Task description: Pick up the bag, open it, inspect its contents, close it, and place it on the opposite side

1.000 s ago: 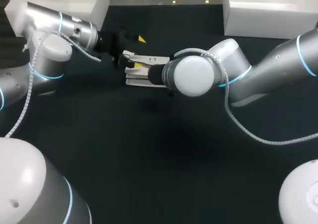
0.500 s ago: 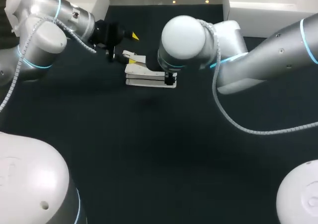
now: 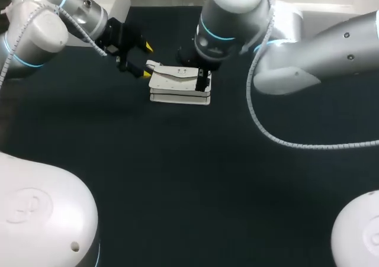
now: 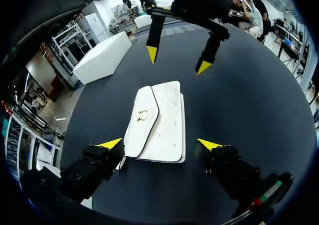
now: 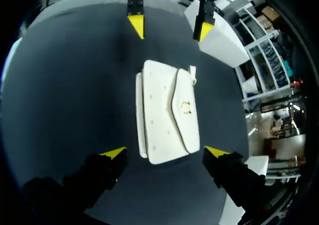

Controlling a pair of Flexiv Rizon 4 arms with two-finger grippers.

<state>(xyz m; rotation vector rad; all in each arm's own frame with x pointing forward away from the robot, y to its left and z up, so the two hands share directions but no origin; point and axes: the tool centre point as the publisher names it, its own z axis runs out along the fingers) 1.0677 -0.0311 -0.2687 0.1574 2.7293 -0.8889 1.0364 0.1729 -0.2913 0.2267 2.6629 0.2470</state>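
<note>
Your left gripper, fingers spread, sits at one end of the white bag, which lies flat and closed on the table. Your right gripper, also spread, faces the other end. You look to be at the pick-up step, so the next move is to close on an edge; from above, a right gripper finger shows over the bag's right end.

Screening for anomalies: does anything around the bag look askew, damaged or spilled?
Nothing stands out. The white bag lies flat on the table, flap closed, with the left gripper and right gripper open at opposite ends.
</note>
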